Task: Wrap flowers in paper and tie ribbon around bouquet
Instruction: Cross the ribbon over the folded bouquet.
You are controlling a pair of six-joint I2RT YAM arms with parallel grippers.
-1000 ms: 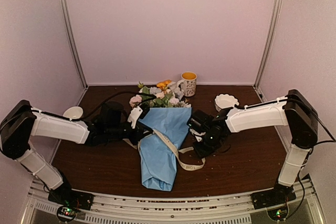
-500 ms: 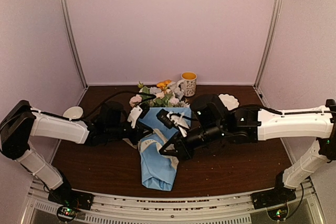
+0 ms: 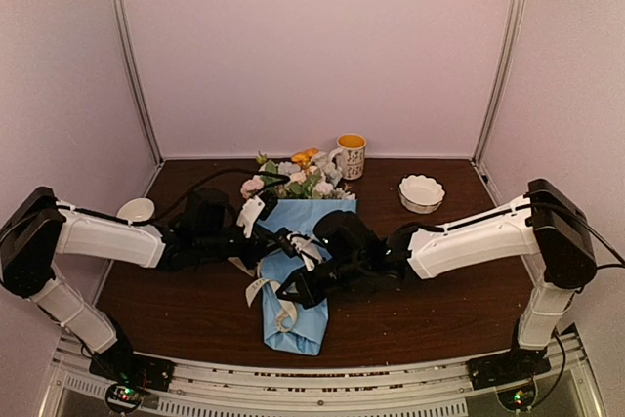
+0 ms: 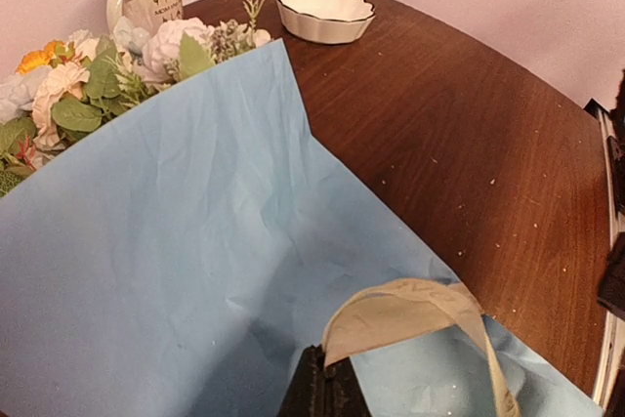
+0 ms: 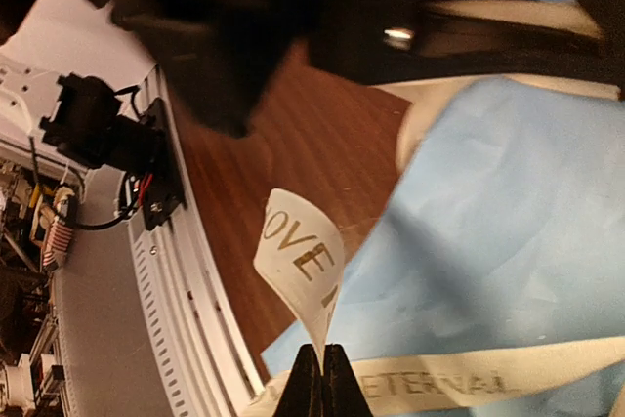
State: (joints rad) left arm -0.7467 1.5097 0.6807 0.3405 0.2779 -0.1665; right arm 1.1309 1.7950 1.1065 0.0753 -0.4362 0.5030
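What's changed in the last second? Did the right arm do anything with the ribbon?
The right hand closed on the ribbon and swept left across the bouquet. The loose tail that trailed off to the bouquet's right now curls over the lower paper. Unchanged: the left hand stays shut on its part of the ribbon, and the bouquet, mug and scalloped bowl have not moved.

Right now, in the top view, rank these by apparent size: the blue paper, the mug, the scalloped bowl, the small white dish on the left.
1. blue paper, by far the largest.
2. scalloped bowl and mug: they look alike, and the mug stands farther back, so unranked.
3. small white dish, smallest.
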